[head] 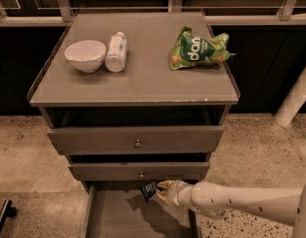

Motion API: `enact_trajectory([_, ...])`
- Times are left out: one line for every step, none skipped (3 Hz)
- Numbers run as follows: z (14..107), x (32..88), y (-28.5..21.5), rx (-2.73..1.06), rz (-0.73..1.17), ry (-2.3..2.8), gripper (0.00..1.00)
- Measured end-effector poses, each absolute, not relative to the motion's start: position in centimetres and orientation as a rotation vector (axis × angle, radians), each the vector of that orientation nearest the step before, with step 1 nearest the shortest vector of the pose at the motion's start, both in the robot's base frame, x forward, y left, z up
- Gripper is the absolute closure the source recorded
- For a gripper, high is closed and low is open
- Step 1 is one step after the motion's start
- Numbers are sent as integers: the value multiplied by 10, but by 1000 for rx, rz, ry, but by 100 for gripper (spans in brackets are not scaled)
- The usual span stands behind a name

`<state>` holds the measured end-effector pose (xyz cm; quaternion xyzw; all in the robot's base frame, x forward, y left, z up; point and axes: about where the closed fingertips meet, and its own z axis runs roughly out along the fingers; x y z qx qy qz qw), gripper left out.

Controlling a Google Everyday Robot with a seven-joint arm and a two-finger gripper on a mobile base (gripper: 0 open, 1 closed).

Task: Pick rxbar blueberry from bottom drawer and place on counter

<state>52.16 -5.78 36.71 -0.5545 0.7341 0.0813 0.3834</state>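
Over the open bottom drawer (118, 217) at six o'clock, the end effector (160, 188) grips the rxbar blueberry (148, 190) — the surface (142, 78) carries bowl (86, 55), bottle (116, 51) and chip bag (197, 49), speckled floor (256, 143) around.

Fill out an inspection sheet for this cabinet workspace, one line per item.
Surface: counter, flat and glossy with a thin raised rim.
Job's things: rxbar blueberry held tilted above the floor of the open bottom drawer; not yet on the counter.
Clutter: white bowl with a bottle lying beside it, and a green chip bag, all on the counter.
Grippers: pincer over the bottom drawer, shut on the bar; its arm comes in from the right.
Cables: nothing seen.
Surroundings: knobbed drawers above the open one, speckled floor, white post at right.
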Motion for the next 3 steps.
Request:
enact_trajectory([366,521,-57,-1414,210,1873,100])
enact_trajectory([397,517,-48,-1489,159,1806,100])
enact_trajectory([444,497,-18,-1652,86,1696,100])
